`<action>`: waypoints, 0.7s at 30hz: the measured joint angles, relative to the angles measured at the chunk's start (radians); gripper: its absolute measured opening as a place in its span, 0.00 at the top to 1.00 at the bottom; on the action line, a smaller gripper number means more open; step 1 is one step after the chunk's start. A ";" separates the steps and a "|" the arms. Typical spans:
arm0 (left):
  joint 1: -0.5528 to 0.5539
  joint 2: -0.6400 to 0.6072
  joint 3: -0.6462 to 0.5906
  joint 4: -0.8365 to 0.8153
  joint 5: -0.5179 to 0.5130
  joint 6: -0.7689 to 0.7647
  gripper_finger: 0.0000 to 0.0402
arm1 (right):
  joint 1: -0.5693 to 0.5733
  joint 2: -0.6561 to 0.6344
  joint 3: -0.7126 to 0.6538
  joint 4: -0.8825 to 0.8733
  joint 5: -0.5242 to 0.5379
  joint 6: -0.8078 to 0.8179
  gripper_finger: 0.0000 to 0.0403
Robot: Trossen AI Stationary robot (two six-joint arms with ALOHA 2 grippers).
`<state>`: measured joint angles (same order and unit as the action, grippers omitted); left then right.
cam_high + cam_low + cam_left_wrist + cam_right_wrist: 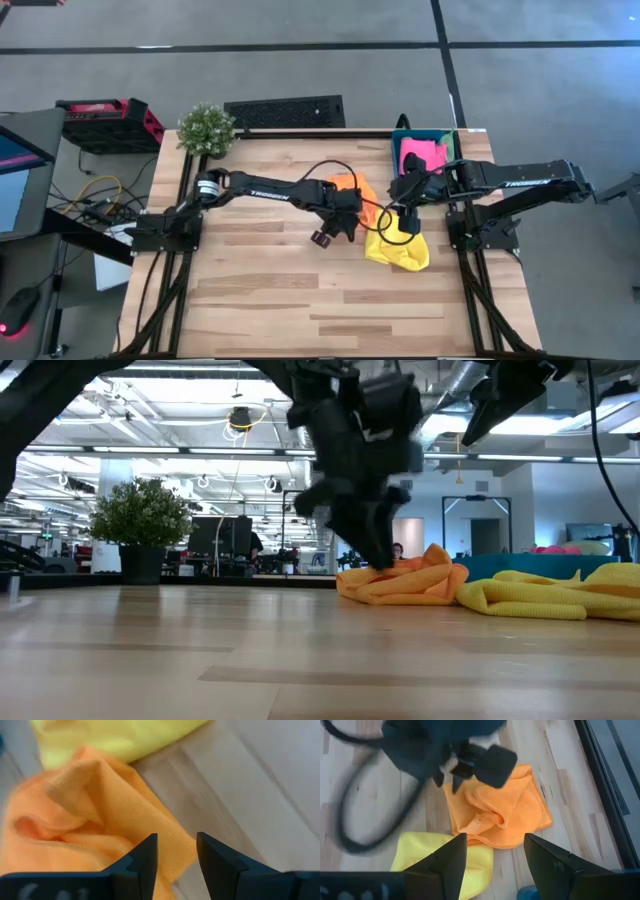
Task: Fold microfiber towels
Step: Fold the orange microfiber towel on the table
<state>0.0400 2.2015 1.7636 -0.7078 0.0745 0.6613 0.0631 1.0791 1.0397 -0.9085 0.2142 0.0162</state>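
So the left tool [322,237] sits low over the worktop [300,300], right at the near-left edge of the crumpled orange towel [352,186]. Its fingers are parted with nothing between them, and the wrist view shows the orange corner just ahead of the tips, so I'd guess it's lining up to pinch that corner and pull the cloth flat for folding.

The right tool [410,220] hangs above the yellow towel [398,250], also spread wide and empty, looking down on both cloths. Probably waiting to grab the other side.

Orange and yellow lie bunched and touching, right of the worktop's middle, yellow nearer. Neither is folded yet.

The teal bin [398,148] at the far right corner has the pink towel [424,156] in it, with a sliver of green at its right edge, can't tell what exactly.
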 joint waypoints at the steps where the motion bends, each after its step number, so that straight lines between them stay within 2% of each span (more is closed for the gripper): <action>1: 0.006 0.009 -0.003 -0.013 0.000 -0.007 0.68 | 0.000 0.000 0.000 0.000 0.000 0.000 0.45; 5: 0.014 0.040 -0.004 -0.030 -0.047 -0.019 0.68 | 0.000 0.001 0.000 -0.005 -0.003 0.000 0.45; 11: 0.020 0.042 0.000 -0.018 -0.238 -0.031 0.68 | 0.000 0.000 0.000 -0.008 -0.003 0.000 0.45; 16: 0.042 0.039 0.000 -0.006 -0.258 -0.019 0.68 | 0.000 0.000 0.000 -0.008 -0.003 0.000 0.45; 21: 0.063 0.038 0.022 -0.015 -0.320 -0.017 0.68 | 0.000 0.000 0.000 -0.008 -0.003 0.000 0.45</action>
<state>0.1031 2.2395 1.7858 -0.7223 -0.2450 0.6440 0.0631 1.0794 1.0401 -0.9169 0.2111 0.0162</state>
